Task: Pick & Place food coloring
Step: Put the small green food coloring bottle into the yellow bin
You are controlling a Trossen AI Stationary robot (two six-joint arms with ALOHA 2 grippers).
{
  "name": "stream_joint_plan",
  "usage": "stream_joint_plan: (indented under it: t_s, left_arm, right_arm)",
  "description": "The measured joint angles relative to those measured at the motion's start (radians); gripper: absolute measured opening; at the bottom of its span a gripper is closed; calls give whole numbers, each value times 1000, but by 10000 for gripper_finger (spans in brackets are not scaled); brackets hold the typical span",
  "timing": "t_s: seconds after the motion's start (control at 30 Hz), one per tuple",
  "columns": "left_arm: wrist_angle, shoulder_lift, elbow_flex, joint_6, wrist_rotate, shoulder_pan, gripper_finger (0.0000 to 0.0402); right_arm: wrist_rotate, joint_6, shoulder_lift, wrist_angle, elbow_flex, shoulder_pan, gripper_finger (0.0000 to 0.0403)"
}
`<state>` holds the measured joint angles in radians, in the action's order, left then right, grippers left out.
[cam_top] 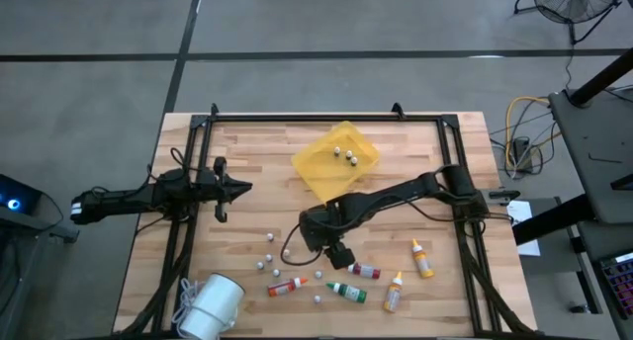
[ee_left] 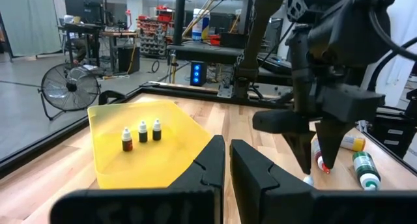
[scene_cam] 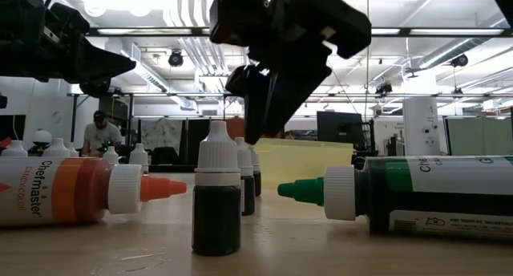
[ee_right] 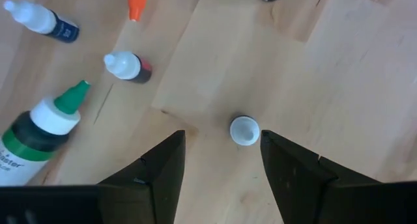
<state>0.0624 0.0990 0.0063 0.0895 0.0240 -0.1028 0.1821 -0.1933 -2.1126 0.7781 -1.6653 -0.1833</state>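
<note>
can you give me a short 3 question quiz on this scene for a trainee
1. True or false: the yellow tray holds three small bottles.
2. Which gripper has open fingers above an upright white-capped bottle? A) left B) right
3. Fill in: the green-capped bottle lies on its ____.

Key:
1. True.
2. B: the right gripper is open over it; the left gripper is shut, off to the side.
3. Side.

red bottle [cam_top: 288, 286], green bottle [cam_top: 347, 293], second red [cam_top: 364, 271], two yellow-orange ones [cam_top: 422, 259] lying flat, near table's front edge
</note>
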Motion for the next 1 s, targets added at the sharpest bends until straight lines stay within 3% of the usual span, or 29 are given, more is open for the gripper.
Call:
stream_joint_plan:
  t_s: [0.27,1.0]
  left_arm:
    - [0,0,0,0,0,0,0]
    - [0,0,0,0,0,1,0]
  right_arm:
    - [-54,-13,-19,-8,0,0,191]
    - [-51,-20,-19,-77,30,1,191]
